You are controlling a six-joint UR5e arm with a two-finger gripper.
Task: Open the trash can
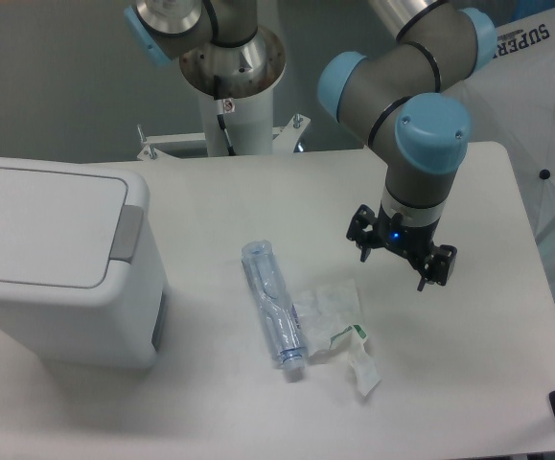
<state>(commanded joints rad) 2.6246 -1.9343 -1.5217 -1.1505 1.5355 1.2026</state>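
Note:
The trash can point(61, 264) is a large white boxy bin at the left of the table. Its flat white lid point(42, 222) lies shut, with a grey push tab point(128, 233) on its right rim. My gripper point(396, 259) hangs above the table at the right, well apart from the bin. Its two dark fingers stand apart with nothing between them, so it is open and empty.
A crushed clear plastic bottle point(275, 309) lies in the middle of the table. Crumpled clear plastic wrap point(339, 328) lies just right of it, below and left of the gripper. The arm's base column point(231, 105) stands at the table's back edge.

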